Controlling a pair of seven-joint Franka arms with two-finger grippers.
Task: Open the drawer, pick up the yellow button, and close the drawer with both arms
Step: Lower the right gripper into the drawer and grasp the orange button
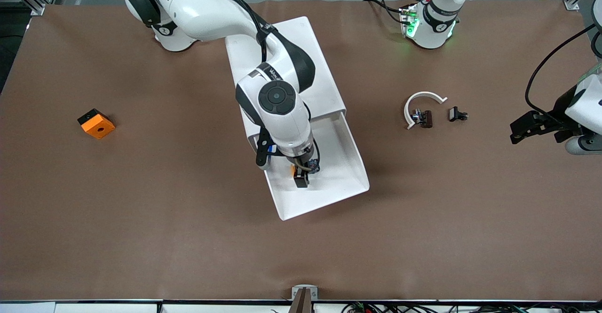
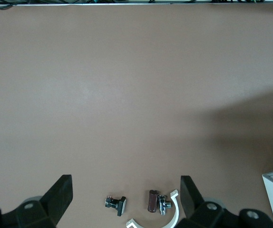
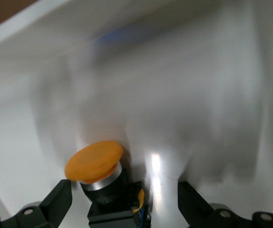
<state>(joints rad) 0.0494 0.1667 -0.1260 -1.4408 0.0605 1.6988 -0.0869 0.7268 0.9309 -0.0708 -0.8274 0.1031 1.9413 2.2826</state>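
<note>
The button (image 3: 94, 164) lies in the open drawer (image 1: 350, 172), on the white floor of the tray, with its round orange cap to one side and its dark body to the other. In the right wrist view it sits between the two fingers of the right gripper (image 3: 122, 202), closer to one finger than to the other, and the fingers are spread wide and do not pinch it. In the front view the right gripper (image 1: 301, 174) reaches down into the drawer, and the right arm hides most of the button there.

The drawer is pulled out of the white cabinet (image 1: 282, 50), toward the front camera, and its flared lip is the part nearest to that camera.

The left gripper (image 1: 529, 127) waits over the table at the left arm's end, with its fingers spread and nothing between them. Between it and the cabinet lie two small black clips (image 1: 458, 114) and a white curved band (image 1: 418, 101) on the brown table (image 1: 188, 238).

An orange block (image 1: 96, 124) with a hole in the centre lies toward the right arm's end of the table.
</note>
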